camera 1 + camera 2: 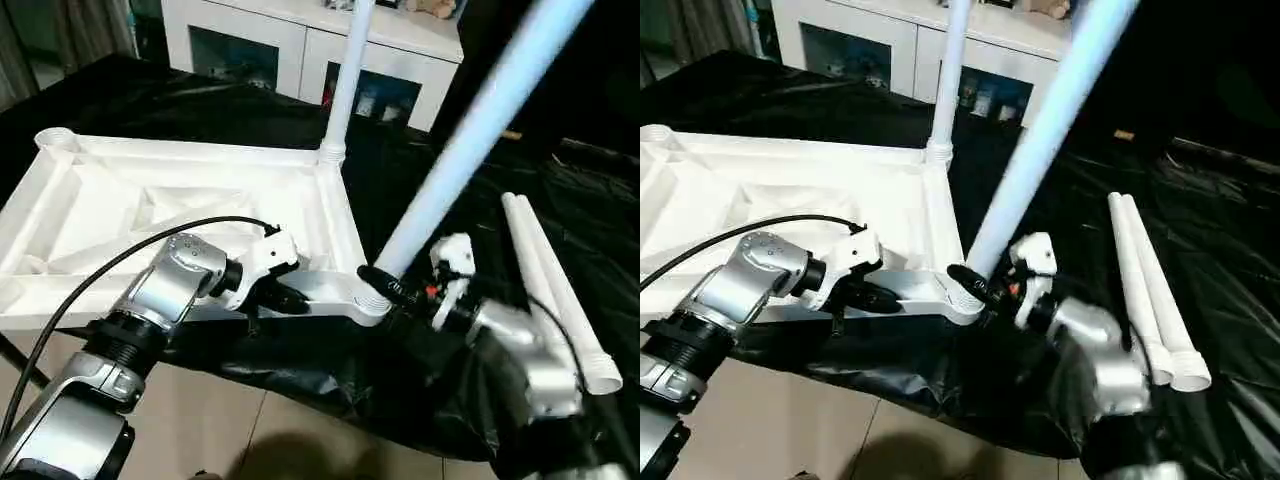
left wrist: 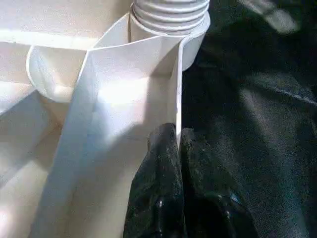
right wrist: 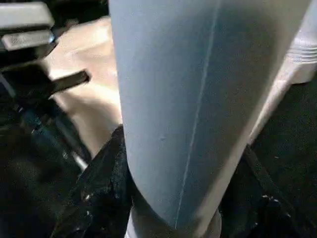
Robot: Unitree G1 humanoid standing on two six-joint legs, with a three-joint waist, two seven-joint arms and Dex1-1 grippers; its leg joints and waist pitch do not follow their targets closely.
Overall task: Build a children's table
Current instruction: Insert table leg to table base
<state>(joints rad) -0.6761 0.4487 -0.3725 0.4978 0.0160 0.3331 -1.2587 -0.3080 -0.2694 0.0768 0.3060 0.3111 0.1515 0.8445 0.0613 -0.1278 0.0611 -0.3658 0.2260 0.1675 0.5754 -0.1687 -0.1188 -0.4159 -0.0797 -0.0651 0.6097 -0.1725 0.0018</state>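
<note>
We have the table top (image 1: 150, 215) lying underside up on the black sheet (image 1: 420, 390), its near edge at the sheet's front. Our left gripper (image 2: 178, 144) pinches that rim wall; our right gripper (image 1: 385, 285) clamps a tilted leg (image 1: 470, 140) at the near corner socket (image 1: 368, 300). Two spare legs (image 1: 555, 285) lie apart, right.

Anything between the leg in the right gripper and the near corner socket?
Nothing visible. The right gripper grips the tilted leg just above its threaded end, which already sits at the near corner socket. The left gripper pinches the tabletop's edge rib beside that socket, not over it.
</note>
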